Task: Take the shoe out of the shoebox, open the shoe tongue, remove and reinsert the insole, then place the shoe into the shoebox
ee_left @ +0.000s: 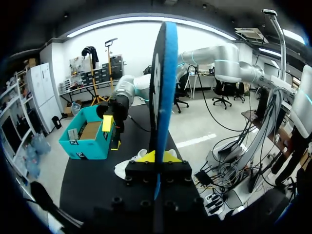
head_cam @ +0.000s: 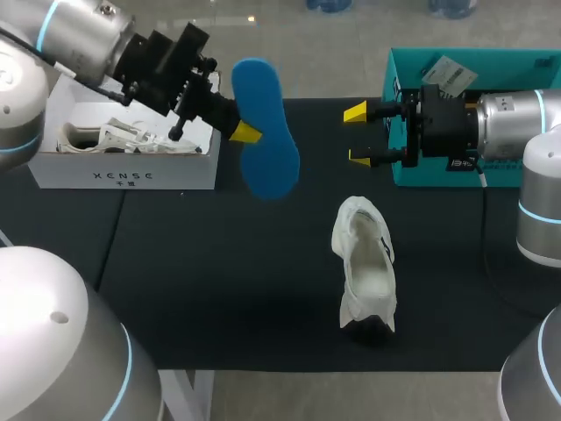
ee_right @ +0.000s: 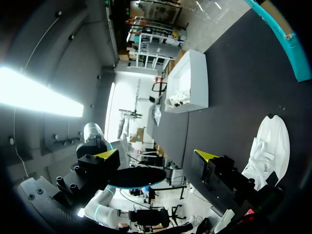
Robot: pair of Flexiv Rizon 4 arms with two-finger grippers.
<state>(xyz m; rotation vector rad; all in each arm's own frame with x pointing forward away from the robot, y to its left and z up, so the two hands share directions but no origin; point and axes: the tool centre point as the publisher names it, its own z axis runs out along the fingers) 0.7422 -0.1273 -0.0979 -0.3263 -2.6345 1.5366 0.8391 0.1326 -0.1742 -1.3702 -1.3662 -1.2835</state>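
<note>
My left gripper [head_cam: 246, 132] is shut on the blue insole [head_cam: 264, 132] and holds it in the air beside the white shoebox [head_cam: 123, 175]. In the left wrist view the insole [ee_left: 163, 83] stands edge-on between the yellow fingertips [ee_left: 168, 156]. The white shoe [head_cam: 366, 263] lies on the black table, tongue pulled open, below and to the right of the insole. My right gripper [head_cam: 358, 135] hangs open, level with the insole and a short way to its right, touching nothing. From the right wrist the insole [ee_right: 137, 177] shows ahead of the open right gripper [ee_right: 156, 155], with the shoe [ee_right: 269, 146] beside it.
The white shoebox holds white paper and another white shoe [head_cam: 110, 136]. A teal box [head_cam: 491, 66] stands at the back right behind my right arm. The shoe [ee_left: 127, 166] and teal box [ee_left: 87, 139] also show from the left wrist, with my right gripper [ee_left: 111, 131] between them.
</note>
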